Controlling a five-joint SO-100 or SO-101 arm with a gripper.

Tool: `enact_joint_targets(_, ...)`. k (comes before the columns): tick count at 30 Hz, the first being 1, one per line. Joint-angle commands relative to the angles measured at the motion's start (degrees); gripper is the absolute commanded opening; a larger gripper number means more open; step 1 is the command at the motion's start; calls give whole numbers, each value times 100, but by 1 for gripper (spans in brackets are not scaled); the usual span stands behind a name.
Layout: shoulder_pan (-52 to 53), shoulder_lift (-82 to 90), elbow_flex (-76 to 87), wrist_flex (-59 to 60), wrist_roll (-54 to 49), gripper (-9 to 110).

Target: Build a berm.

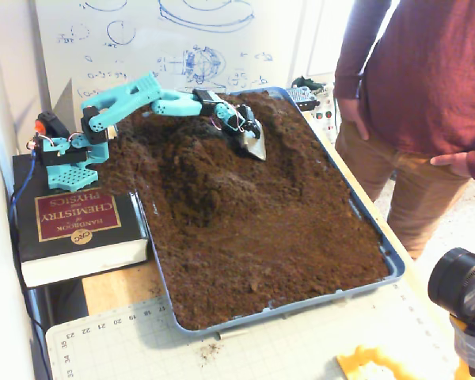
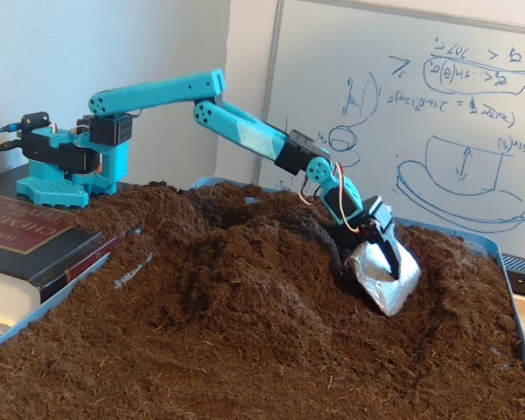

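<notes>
At the tip of our teal, 3D-printed arm we see no ordinary fingers: the gripper (image 2: 383,278) carries a silvery, foil-covered scoop blade, and we cannot tell whether anything behind it is spread or pressed together. In a fixed view the scoop (image 1: 254,145) rests low against the soil on the far side of the mound, its blade angled downward. We judge it is set there so it can bite into loose material and drag it uphill.

The berm (image 1: 202,162), a raised ridge of dark brown crumbly soil, sits just beside the scoop, in the upper left part of the blue plastic tray (image 1: 386,257), close to the arm's base. From the side it shows as a clear hump (image 2: 245,254) above the flatter soil. A shallow trough lies beyond the scoop, likely where soil was taken.

The arm reaches out nearly level from its base, which stands on a thick black handbook (image 1: 75,229), presumably for height. A person in a maroon top (image 1: 427,71) stands by the tray.
</notes>
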State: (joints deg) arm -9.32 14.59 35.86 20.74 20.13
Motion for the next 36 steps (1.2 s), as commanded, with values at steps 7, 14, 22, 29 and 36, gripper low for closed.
enact_joint_targets(7, -492, 62, 378, 53, -299, 0)
enact_joint_targets(14, -492, 1846, 3261, 44, -1424, 0)
enact_joint_targets(22, -492, 3674, 5757, -26, -1556, 0)
enact_joint_targets(29, -492, 4553, 6803, -26, -1556, 0)
enact_joint_targets(36, -492, 4983, 6996, -35, -1468, 0)
